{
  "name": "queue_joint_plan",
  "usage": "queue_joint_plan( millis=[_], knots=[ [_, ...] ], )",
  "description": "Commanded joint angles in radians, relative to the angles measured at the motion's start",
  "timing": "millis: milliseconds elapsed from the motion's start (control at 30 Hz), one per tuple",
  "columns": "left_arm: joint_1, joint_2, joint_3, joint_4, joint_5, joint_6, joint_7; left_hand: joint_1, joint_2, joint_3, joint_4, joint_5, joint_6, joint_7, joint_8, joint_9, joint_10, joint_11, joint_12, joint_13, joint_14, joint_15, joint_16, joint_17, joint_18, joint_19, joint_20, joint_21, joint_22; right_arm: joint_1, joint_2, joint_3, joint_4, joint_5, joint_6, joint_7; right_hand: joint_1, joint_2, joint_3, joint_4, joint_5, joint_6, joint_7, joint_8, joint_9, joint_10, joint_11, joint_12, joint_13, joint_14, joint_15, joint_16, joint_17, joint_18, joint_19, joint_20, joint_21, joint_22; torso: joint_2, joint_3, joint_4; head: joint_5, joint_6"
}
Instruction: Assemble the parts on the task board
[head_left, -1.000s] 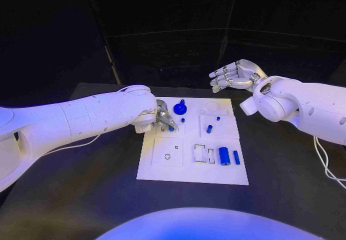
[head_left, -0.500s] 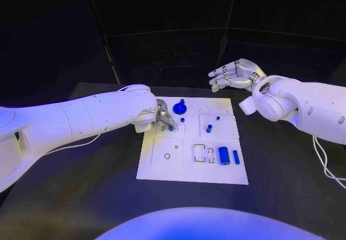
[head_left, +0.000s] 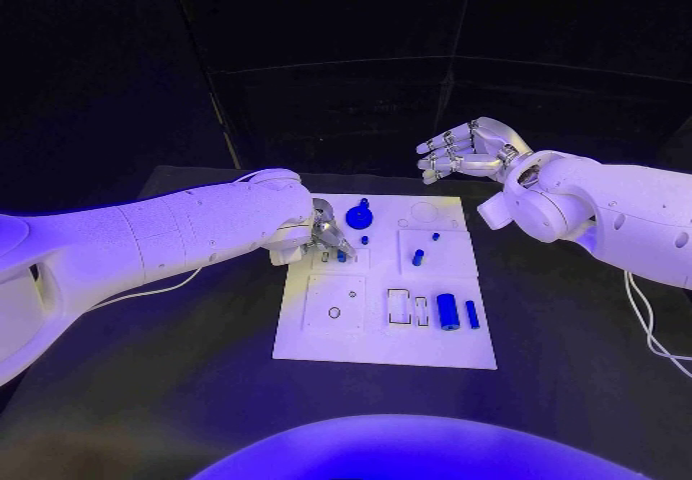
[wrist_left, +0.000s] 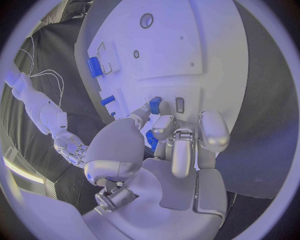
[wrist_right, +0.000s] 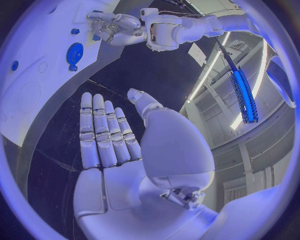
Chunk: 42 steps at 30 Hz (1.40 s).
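Note:
The white task board (head_left: 332, 345) lies in the middle of the black table. My left hand (head_left: 325, 238) is low over the board's far left part. It is closed and empty above a small blue part (wrist_left: 155, 105), right beside a narrow slot (wrist_left: 179, 104); the same part (head_left: 342, 256) shows under the fingers in the head view. My right hand (head_left: 464, 150) hangs raised beyond the board's far right corner, fingers (wrist_right: 103, 125) straight and holding nothing. A round blue knob (head_left: 359, 215), a blue peg (head_left: 418, 257), a blue cylinder (head_left: 449, 312) and a thin blue bar (head_left: 473, 314) are on the board.
White cables (head_left: 646, 320) trail over the table by the right arm, and another (head_left: 159, 290) under the left arm. Rectangular and round recesses (head_left: 400, 305) lie in the board's near half. Dark table surrounds the board on all sides.

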Motion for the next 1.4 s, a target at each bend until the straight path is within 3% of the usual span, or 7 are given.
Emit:
queue_joint_plan(
  millis=[33, 700, 867, 933, 1033, 1233, 1400],
  knots=[
    [0.001, -0.002, 0.0, 0.003, -0.005, 0.006, -0.003, -0.012, -0.005, -0.024, 0.007, 0.006, 0.007, -0.002, 0.004, 0.002, 0.004, -0.001, 0.005, 0.0, 0.105, -0.006, 0.006, 0.262, -0.011, 0.008, -0.003, 0.004, 0.002, 0.002, 0.0, 0.001, 0.001, 0.0, -0.007, 0.011, -0.011, -0.003, -0.007, 0.0, 0.0, -0.005, 0.009, 0.003, 0.002, -0.006, -0.001, 0.004, 0.002, -0.006, -0.001, 0.003, -0.001, 0.001, 0.004, 0.006, -0.004, -0.001, 0.001, 0.0, 0.0004, -0.001, 0.001],
    [0.001, -0.032, 0.004, 0.036, -0.005, -0.026, 0.001, -0.001, 0.005, -0.146, 0.048, 0.006, 0.006, -0.006, 0.007, 0.006, 0.003, -0.004, 0.006, -0.006, 0.104, -0.009, 0.005, 0.258, -0.011, 0.008, -0.006, -0.001, 0.003, 0.002, 0.002, 0.001, 0.0, -0.007, -0.005, 0.011, -0.013, 0.0, -0.023, 0.005, -0.01, -0.008, 0.01, 0.004, 0.002, -0.013, 0.001, 0.01, 0.002, -0.013, 0.001, 0.007, -0.006, 0.001, 0.009, 0.009, -0.019, -0.012, 0.0, 0.0001, 0.0013, -0.008, -0.001],
    [0.003, -0.052, 0.052, 0.061, 0.011, -0.02, -0.002, 0.019, 0.015, -0.175, 0.054, 0.006, -0.011, -0.001, 0.0, 0.005, -0.007, 0.0, -0.001, -0.019, 0.1, -0.007, -0.003, 0.241, -0.007, -0.001, -0.005, -0.015, -0.011, 0.002, 0.005, 0.001, -0.003, -0.008, -0.005, 0.012, -0.015, 0.001, -0.028, 0.008, -0.008, -0.009, 0.01, 0.004, 0.002, -0.015, 0.001, 0.012, 0.002, -0.015, 0.002, 0.007, -0.008, 0.001, 0.011, 0.01, -0.023, -0.015, 0.0, -0.0007, -0.0001, -0.013, 0.002],
    [0.008, -0.062, 0.079, 0.07, 0.021, -0.012, -0.007, 0.027, 0.02, -0.188, 0.057, 0.006, -0.02, 0.003, -0.005, 0.003, -0.012, 0.003, -0.005, -0.024, 0.099, -0.005, -0.005, 0.236, -0.006, -0.004, -0.004, -0.02, -0.016, 0.002, 0.006, 0.001, -0.005, -0.008, -0.004, 0.013, -0.017, 0.002, -0.032, 0.01, -0.007, -0.009, 0.01, 0.004, 0.002, -0.016, 0.001, 0.014, 0.002, -0.016, 0.002, 0.008, -0.009, 0.002, 0.012, 0.011, -0.026, -0.017, 0.0, -0.0001, -0.0002, -0.015, 0.003],
    [0.025, -0.073, 0.109, 0.066, 0.03, 0.0, -0.017, 0.041, 0.027, -0.209, 0.062, 0.006, -0.039, 0.01, -0.019, -0.002, -0.025, 0.009, -0.014, -0.039, 0.097, -0.001, -0.009, 0.226, -0.003, -0.015, 0.0, -0.036, -0.032, 0.002, 0.009, 0.001, -0.008, -0.008, -0.004, 0.013, -0.017, 0.002, -0.032, 0.01, -0.007, -0.009, 0.01, 0.004, 0.002, -0.016, 0.001, 0.014, 0.002, -0.016, 0.002, 0.008, -0.009, 0.002, 0.012, 0.011, -0.026, -0.017, 0.0, 0.0007, 0.0013, -0.016, 0.006],
    [0.063, -0.079, 0.126, 0.007, 0.034, 0.027, -0.029, 0.07, 0.041, -0.244, 0.069, 0.005, -0.063, 0.025, -0.052, -0.023, -0.039, 0.022, -0.018, -0.049, 0.095, 0.01, -0.014, 0.216, 0.001, -0.026, 0.008, -0.054, -0.048, 0.002, 0.011, 0.001, -0.012, -0.009, -0.004, 0.012, -0.017, 0.002, -0.032, 0.01, -0.007, -0.009, 0.01, 0.004, 0.002, -0.016, 0.001, 0.014, 0.002, -0.016, 0.002, 0.008, -0.009, 0.002, 0.012, 0.011, -0.026, -0.017, 0.001, 0.0007, 0.0022, -0.014, 0.01],
    [0.076, -0.058, 0.13, -0.067, 0.009, 0.074, -0.036, 0.089, 0.05, -0.269, 0.073, 0.006, -0.07, 0.034, -0.078, -0.045, -0.054, 0.03, -0.028, -0.067, 0.091, 0.017, -0.02, 0.203, 0.005, -0.037, 0.016, -0.072, -0.065, 0.002, 0.012, 0.001, -0.013, -0.013, -0.004, 0.013, -0.018, 0.003, -0.035, 0.011, -0.006, -0.009, 0.011, 0.004, 0.002, -0.018, 0.002, 0.015, 0.002, -0.017, 0.003, 0.009, -0.01, 0.002, 0.014, 0.011, -0.029, -0.019, 0.002, -0.0002, 0.0004, -0.013, 0.013]
  ],
)
